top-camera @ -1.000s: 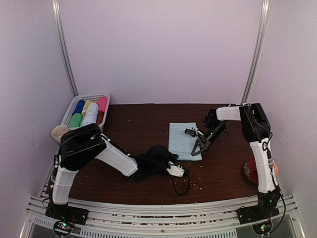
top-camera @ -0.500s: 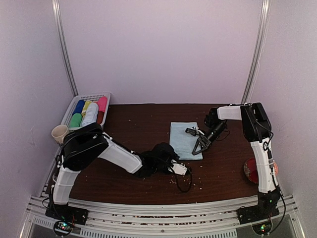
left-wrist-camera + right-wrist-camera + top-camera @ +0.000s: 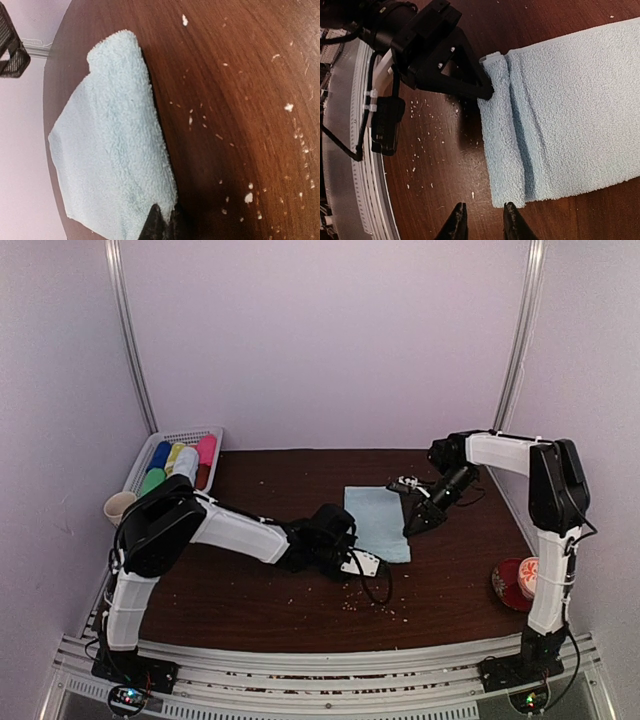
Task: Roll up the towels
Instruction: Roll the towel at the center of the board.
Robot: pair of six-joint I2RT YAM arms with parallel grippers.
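On middle of surface (image 3: 240,612) we see pale blue towel (image 3: 377,523) lying flat, near edge turned over into low roll. Left jaws pinched shut on left end of that roll. Right jaws just beside roll's right end, narrow gap, nothing between them. Pale crumbs (image 3: 352,606) scattered on wood near towel. Far left: white basket (image 3: 139,466) of coloured rolls, paper cup (image 3: 119,506) beside it. Near right: red dish (image 3: 508,586).

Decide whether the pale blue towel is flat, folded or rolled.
Mostly flat: the towel has only its near edge rolled over, pinched by the left gripper.
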